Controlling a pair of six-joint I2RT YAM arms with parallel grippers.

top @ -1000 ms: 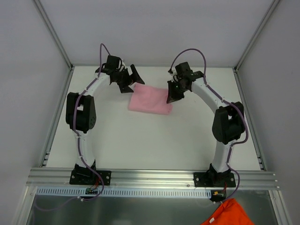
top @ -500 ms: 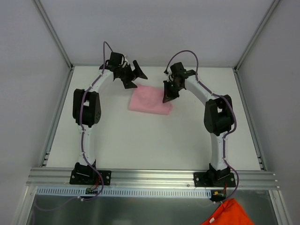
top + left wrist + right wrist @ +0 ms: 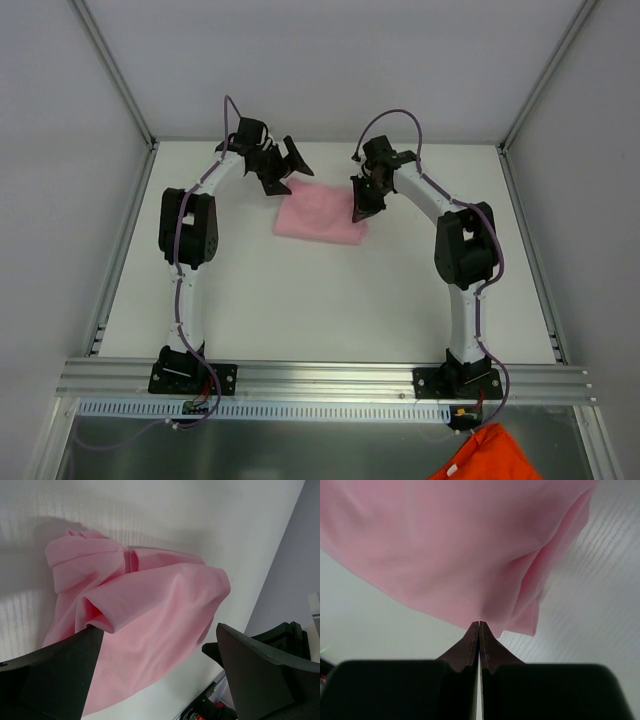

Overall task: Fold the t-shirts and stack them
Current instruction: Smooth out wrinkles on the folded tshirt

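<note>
A light pink t-shirt (image 3: 318, 215) lies folded into a rough rectangle at the back middle of the white table (image 3: 300, 300). My left gripper (image 3: 285, 170) hovers at its far left corner, open wide. In the left wrist view the t-shirt (image 3: 150, 610) shows rumpled folds between the spread fingers of that gripper (image 3: 157, 630). My right gripper (image 3: 362, 205) is at the shirt's far right edge, shut. In the right wrist view its closed tips (image 3: 479, 623) hover above the hem of the t-shirt (image 3: 445, 545). I cannot tell whether any fabric is pinched.
An orange cloth (image 3: 490, 455) lies below the aluminium rail (image 3: 320, 380) at the near right. Grey walls and slanted frame posts (image 3: 115, 70) close in the table on three sides.
Both arms have drawn in toward the shirt. The left gripper has shifted slightly right and back, the right gripper slightly left. The shirt has not moved.
</note>
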